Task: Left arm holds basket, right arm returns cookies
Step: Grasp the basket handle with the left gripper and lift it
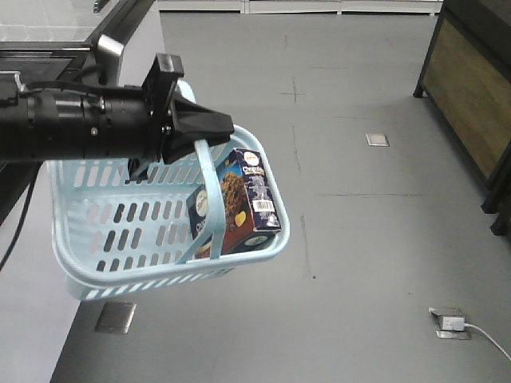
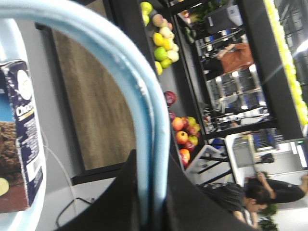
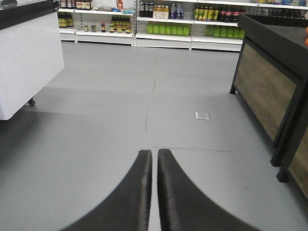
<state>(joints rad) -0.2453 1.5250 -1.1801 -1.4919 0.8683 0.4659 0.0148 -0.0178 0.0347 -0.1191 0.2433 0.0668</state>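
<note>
two views show cookies [image 1: 247, 203] in basket [image 1: 120, 231]; third, closed right fingers [image 3: 134, 192].

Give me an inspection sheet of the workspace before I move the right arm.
Surface: grey floor, metal floor plate set in it.
Job's things: basket hangs by its handles from the left hand; cookies lean inside.
Clutter: nothing beside the cookies.
Hands: left hand shut on the handles; right hand shut, empty.
Cables: black cable below the left arm; white cable on the floor.
Surroundings: bottle shelves, fruit display.
</note>
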